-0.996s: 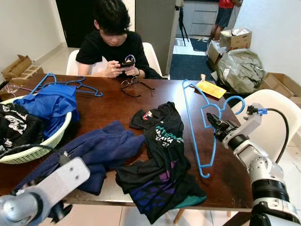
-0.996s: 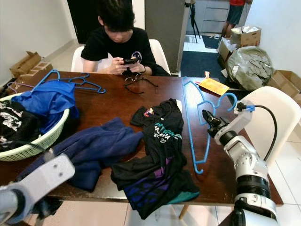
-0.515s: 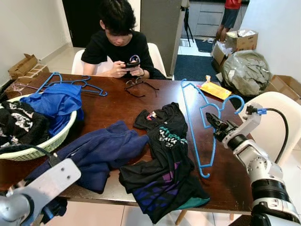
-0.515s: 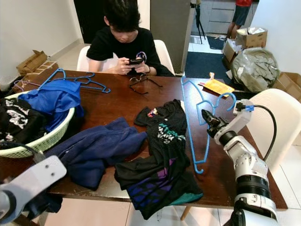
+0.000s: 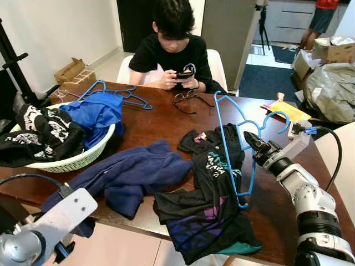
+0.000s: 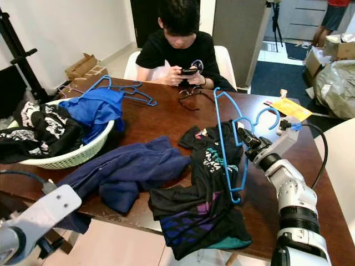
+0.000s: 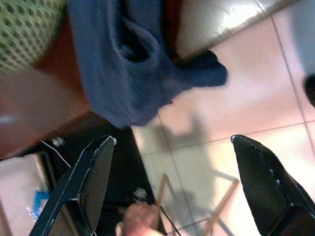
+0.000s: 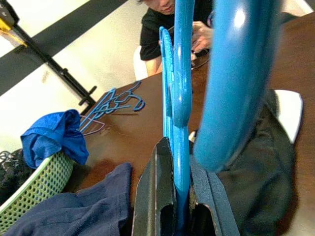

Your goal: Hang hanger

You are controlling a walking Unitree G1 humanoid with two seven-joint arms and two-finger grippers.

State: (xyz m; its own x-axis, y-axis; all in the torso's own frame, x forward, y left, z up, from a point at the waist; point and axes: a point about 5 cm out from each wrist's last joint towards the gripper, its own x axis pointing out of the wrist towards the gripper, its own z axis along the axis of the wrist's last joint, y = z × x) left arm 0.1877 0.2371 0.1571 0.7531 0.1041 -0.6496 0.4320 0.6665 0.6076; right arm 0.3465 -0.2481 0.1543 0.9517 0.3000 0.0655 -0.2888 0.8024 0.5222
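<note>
— What have you got in your right gripper?

— A blue plastic hanger. My two black fingers are clamped on its thin bar, one on each side, close to the hook end. From there the frame runs out ahead of my fingertips, lifted off the table and tilted, with its far corner up near the person sitting across from me.

— What does it look like?

— Bright blue, glossy, a slim triangular frame with a curled hook. The hook curves just behind and above my fingers. The lower corner hangs over the black shirt with printed lettering, which lies spread below my gripper.

— And your other arm?

— My left gripper hangs low off the near edge of the table, its fingers spread wide apart with nothing between them. Beyond them I see tiled floor and a dark blue garment drooping over the table's edge.

— Anything else near the hanger?

— Further out past its tip lie more blue hangers on the table, beside a green basket heaped with clothes.
</note>
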